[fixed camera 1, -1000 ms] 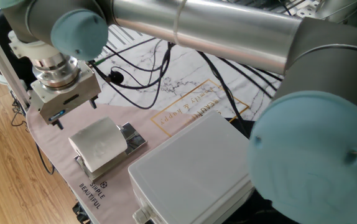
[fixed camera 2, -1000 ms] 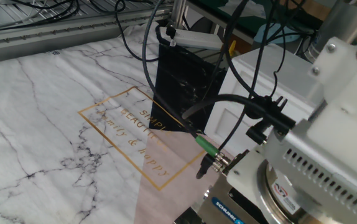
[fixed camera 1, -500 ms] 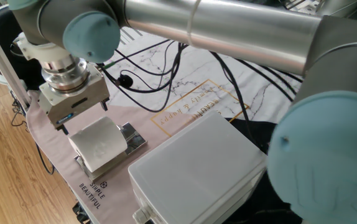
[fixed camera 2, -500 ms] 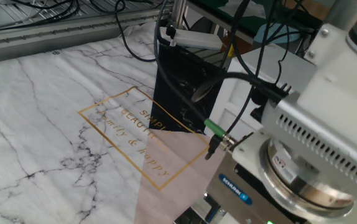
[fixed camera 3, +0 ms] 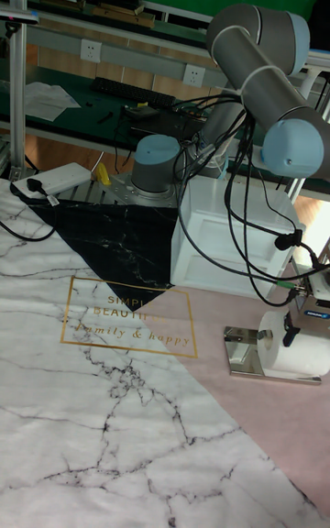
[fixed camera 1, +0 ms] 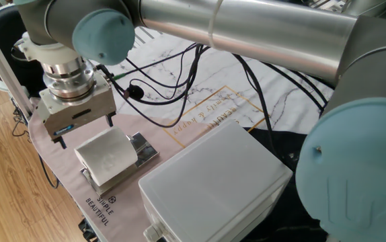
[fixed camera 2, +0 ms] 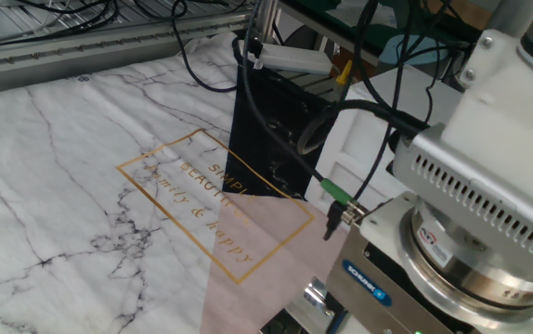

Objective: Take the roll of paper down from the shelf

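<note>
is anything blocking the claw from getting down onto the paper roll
Nothing visible does. The open claw hangs just above and behind the roll of paper, which lies on the shelf with its top bare. The white box stands off to the side, and the cables trail behind the claw.

The tool (fixed camera 1: 84, 133) hangs with fingers apart just above the roll of paper (fixed camera 1: 107, 154) lying on the shelf (fixed camera 1: 143, 149).
</note>
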Robot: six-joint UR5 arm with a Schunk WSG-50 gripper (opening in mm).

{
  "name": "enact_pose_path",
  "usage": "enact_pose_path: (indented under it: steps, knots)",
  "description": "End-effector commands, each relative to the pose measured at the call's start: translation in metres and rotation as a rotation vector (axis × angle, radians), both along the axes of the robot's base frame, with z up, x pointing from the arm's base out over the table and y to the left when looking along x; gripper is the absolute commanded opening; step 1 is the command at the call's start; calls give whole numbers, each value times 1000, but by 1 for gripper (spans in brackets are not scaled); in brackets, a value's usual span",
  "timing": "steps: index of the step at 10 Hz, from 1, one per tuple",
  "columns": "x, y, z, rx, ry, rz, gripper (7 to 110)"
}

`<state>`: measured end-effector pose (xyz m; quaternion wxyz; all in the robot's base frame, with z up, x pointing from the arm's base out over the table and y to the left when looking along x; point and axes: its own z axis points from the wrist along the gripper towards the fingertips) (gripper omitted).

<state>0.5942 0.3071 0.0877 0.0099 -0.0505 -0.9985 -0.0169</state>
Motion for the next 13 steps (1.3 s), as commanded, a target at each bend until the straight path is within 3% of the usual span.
enact_pose_path:
  steps: [1, 3, 7, 9, 13]
  knots:
    - [-1, -7, 3, -35, 12, 7, 107]
    - [7, -16, 4, -82, 4, 41, 107]
    - [5, -17, -1, -72, 28, 57, 107]
    - [0, -13, -4, -44, 53, 44, 107]
    - [-5, -14, -6, -48, 77, 41, 107]
